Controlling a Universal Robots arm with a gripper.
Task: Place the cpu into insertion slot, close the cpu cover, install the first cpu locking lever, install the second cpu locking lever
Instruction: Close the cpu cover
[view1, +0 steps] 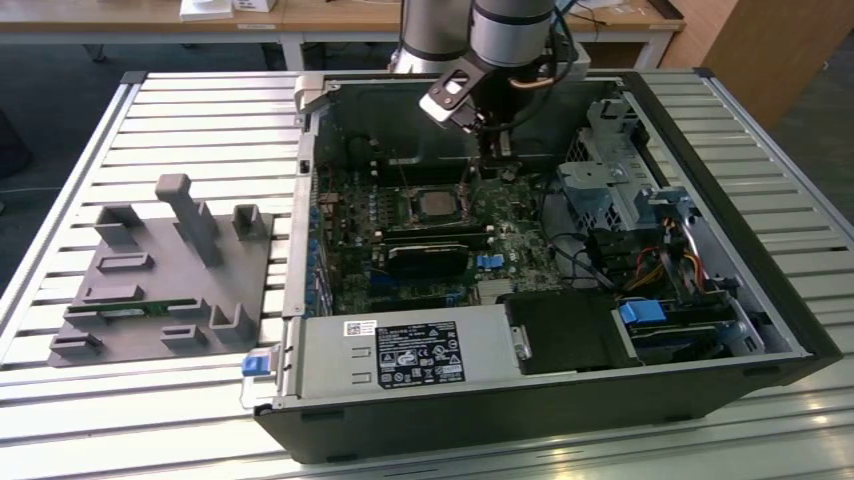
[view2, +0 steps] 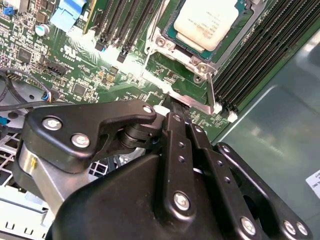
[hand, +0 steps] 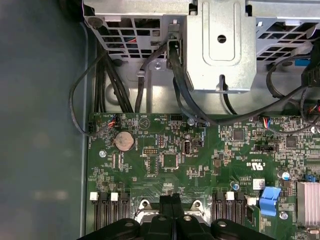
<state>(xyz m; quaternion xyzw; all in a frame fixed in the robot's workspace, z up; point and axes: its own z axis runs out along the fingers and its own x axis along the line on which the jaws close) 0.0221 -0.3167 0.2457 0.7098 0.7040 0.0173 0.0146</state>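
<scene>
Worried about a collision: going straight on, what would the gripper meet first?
Probably the silver rim of the insertion slot, beside the cpu; the gripper points at it, though depth is unclear.

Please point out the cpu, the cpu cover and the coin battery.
cpu (view2: 207, 24): second wrist view, face centre.
cpu cover (view2: 239, 37): second wrist view, frame side.
coin battery (hand: 124, 141): first wrist view, middle.

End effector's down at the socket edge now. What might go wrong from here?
1. The end effector sits close to the thin silver metal lever; a slip could scrape the green circuit board.
2. The long black memory slots lie right beside that lever, so a sideways push may hit them.
</scene>
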